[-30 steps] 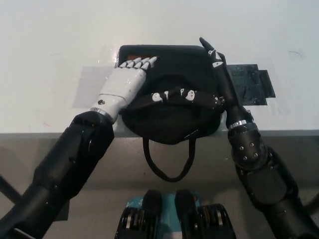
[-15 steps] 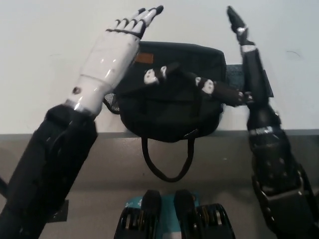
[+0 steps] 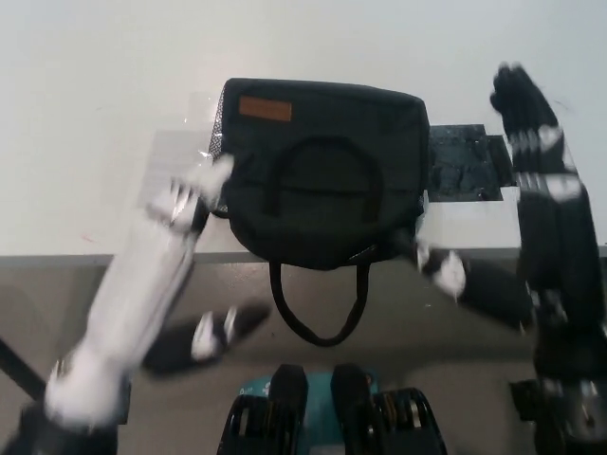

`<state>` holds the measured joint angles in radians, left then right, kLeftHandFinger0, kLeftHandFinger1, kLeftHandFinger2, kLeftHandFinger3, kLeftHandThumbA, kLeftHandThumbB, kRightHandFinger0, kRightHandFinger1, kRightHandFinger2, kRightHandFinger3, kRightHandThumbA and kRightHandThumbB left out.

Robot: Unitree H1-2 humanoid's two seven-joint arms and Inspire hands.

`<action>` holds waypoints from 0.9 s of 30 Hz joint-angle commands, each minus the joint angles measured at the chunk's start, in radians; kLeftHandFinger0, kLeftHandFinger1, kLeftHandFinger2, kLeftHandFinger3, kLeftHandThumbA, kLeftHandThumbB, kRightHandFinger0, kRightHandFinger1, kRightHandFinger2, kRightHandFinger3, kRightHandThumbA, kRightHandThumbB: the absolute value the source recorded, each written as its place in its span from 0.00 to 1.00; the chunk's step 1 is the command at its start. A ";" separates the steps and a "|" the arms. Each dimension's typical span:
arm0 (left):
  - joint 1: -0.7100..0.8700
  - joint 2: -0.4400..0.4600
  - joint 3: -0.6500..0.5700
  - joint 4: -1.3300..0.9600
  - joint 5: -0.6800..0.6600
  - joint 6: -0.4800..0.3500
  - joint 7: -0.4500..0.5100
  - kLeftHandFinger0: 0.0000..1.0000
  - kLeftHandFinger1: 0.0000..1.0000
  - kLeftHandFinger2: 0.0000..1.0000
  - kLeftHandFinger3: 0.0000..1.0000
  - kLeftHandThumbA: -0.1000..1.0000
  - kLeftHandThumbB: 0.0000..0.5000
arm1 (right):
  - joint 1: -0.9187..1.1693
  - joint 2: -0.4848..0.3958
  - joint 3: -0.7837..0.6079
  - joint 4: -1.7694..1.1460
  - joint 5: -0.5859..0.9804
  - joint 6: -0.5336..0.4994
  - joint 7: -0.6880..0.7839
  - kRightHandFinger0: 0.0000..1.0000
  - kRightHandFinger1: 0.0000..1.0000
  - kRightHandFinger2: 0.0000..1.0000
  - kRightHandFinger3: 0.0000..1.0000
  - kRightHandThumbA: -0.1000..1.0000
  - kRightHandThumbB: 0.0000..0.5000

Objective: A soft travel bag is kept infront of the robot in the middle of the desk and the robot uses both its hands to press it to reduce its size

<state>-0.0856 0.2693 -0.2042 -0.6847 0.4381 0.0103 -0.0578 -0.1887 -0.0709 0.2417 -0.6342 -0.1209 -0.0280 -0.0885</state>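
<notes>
Both hands flank the travel bag (image 3: 322, 180), clear of it: left hand (image 3: 142, 284) blurred, fingers unreadable; right hand (image 3: 531, 142) also blurred, empty, lifting away.

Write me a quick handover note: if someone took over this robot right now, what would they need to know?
Left robot hand: off the bag, at its left side, motion-blurred; open or shut cannot be told.
Right robot hand: off the bag, to its right above the dark patch; also blurred.
Bag: on the desk at its front edge, lying flat, orange label at the far left corner, one handle loop on top, a strap hanging over the edge.
Done: the bag has been pressed.
Left: finish drawing both hands back from the bag.
</notes>
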 commanded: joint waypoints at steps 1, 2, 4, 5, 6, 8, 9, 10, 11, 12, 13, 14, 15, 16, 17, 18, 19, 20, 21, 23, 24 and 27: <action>0.203 -0.021 0.029 -0.063 -0.187 -0.165 0.070 1.00 1.00 1.00 1.00 1.00 0.63 | 0.135 -0.028 0.040 -0.077 0.033 -0.055 0.073 1.00 1.00 1.00 1.00 1.00 0.40; 0.236 -0.022 0.031 -0.051 -0.190 -0.187 0.069 1.00 1.00 1.00 1.00 1.00 0.58 | 0.163 -0.034 0.038 -0.063 0.038 -0.076 0.072 1.00 1.00 1.00 1.00 1.00 0.40; 0.266 -0.021 0.044 0.009 -0.225 -0.254 0.071 1.00 1.00 1.00 1.00 1.00 0.54 | 0.203 -0.039 0.023 -0.006 0.011 -0.115 0.063 1.00 1.00 1.00 1.00 1.00 0.39; 0.273 -0.021 0.054 0.043 -0.238 -0.281 0.071 1.00 1.00 1.00 1.00 1.00 0.54 | 0.212 -0.035 0.016 0.028 0.006 -0.140 0.056 1.00 1.00 1.00 1.00 1.00 0.38; 0.310 -0.025 0.058 0.075 -0.261 -0.283 0.065 1.00 1.00 1.00 1.00 1.00 0.60 | 0.243 -0.040 0.011 0.079 0.001 -0.197 0.047 1.00 1.00 1.00 1.00 1.00 0.29; 0.349 -0.041 0.073 0.140 -0.254 -0.322 0.073 1.00 1.00 1.00 1.00 1.00 0.58 | 0.264 -0.038 -0.004 0.194 -0.012 -0.295 0.023 1.00 1.00 1.00 1.00 1.00 0.21; 0.356 -0.045 0.077 0.156 -0.255 -0.332 0.072 1.00 1.00 1.00 1.00 1.00 0.58 | 0.265 -0.036 -0.008 0.224 -0.011 -0.315 0.020 1.00 1.00 1.00 1.00 1.00 0.23; 0.350 -0.044 0.090 0.189 -0.259 -0.335 0.069 1.00 1.00 1.00 1.00 1.00 0.59 | 0.251 -0.022 -0.017 0.286 -0.004 -0.330 0.012 1.00 1.00 1.00 1.00 1.00 0.29; 0.352 -0.042 0.095 0.210 -0.259 -0.336 0.066 1.00 1.00 1.00 1.00 1.00 0.59 | 0.249 -0.013 -0.024 0.319 0.004 -0.326 0.007 1.00 1.00 1.00 1.00 1.00 0.30; 0.354 -0.048 0.102 0.238 -0.261 -0.339 0.068 1.00 1.00 1.00 1.00 1.00 0.59 | 0.245 -0.007 -0.033 0.356 0.013 -0.328 0.005 1.00 1.00 1.00 1.00 1.00 0.34; 0.365 -0.048 0.108 0.264 -0.281 -0.339 0.062 1.00 1.00 1.00 1.00 1.00 0.55 | 0.247 0.003 -0.040 0.396 0.001 -0.329 -0.006 1.00 1.00 1.00 1.00 1.00 0.37; 0.368 -0.053 0.113 0.294 -0.290 -0.354 0.064 1.00 1.00 1.00 1.00 1.00 0.50 | 0.242 0.011 -0.048 0.434 -0.012 -0.337 -0.017 1.00 1.00 1.00 1.00 1.00 0.39; 0.361 -0.058 0.118 0.316 -0.287 -0.363 0.066 1.00 1.00 1.00 1.00 1.00 0.48 | 0.235 0.015 -0.054 0.462 -0.014 -0.342 -0.018 1.00 1.00 1.00 1.00 1.00 0.41; 0.356 -0.066 0.123 0.358 -0.273 -0.381 0.072 1.00 1.00 1.00 1.00 1.00 0.46 | 0.234 0.016 -0.057 0.503 -0.018 -0.345 -0.019 1.00 1.00 1.00 1.00 1.00 0.40; 0.352 -0.070 0.128 0.383 -0.264 -0.396 0.073 1.00 1.00 1.00 1.00 1.00 0.45 | 0.236 0.018 -0.059 0.524 -0.025 -0.353 -0.017 1.00 1.00 1.00 1.00 1.00 0.40; 0.344 -0.079 0.139 0.443 -0.212 -0.423 0.098 1.00 1.00 1.00 1.00 1.00 0.42 | 0.242 0.018 -0.057 0.588 -0.034 -0.370 -0.014 1.00 1.00 1.00 1.00 1.00 0.36; 0.338 -0.082 0.143 0.459 -0.202 -0.434 0.101 1.00 1.00 1.00 1.00 1.00 0.43 | 0.239 0.021 -0.059 0.605 -0.033 -0.375 -0.012 1.00 1.00 1.00 1.00 1.00 0.35; 0.319 -0.084 0.150 0.493 -0.206 -0.438 0.099 1.00 1.00 1.00 1.00 1.00 0.44 | 0.225 0.027 -0.063 0.642 -0.018 -0.380 -0.008 1.00 1.00 1.00 1.00 1.00 0.36; 0.311 -0.089 0.154 0.521 -0.224 -0.430 0.094 1.00 1.00 1.00 1.00 1.00 0.49 | 0.215 0.038 -0.071 0.683 -0.004 -0.391 -0.012 1.00 1.00 1.00 1.00 1.00 0.37; 0.303 -0.104 0.164 0.580 -0.216 -0.450 0.108 1.00 1.00 1.00 1.00 1.00 0.55 | 0.215 0.054 -0.077 0.728 0.028 -0.406 -0.002 1.00 1.00 1.00 1.00 1.00 0.38; 0.302 -0.111 0.169 0.605 -0.211 -0.464 0.113 1.00 1.00 1.00 1.00 1.00 0.56 | 0.223 0.064 -0.081 0.734 0.034 -0.407 -0.003 1.00 1.00 1.00 1.00 1.00 0.36; 0.297 -0.129 0.175 0.667 -0.226 -0.480 0.135 1.00 1.00 1.00 1.00 1.00 0.54 | 0.242 0.095 -0.090 0.749 0.056 -0.408 -0.003 1.00 1.00 1.00 1.00 1.00 0.29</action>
<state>0.2208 0.1638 -0.0446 -0.0729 0.2244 -0.3634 0.0114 0.0545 -0.0203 0.1713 0.0981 -0.1140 -0.3391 -0.0787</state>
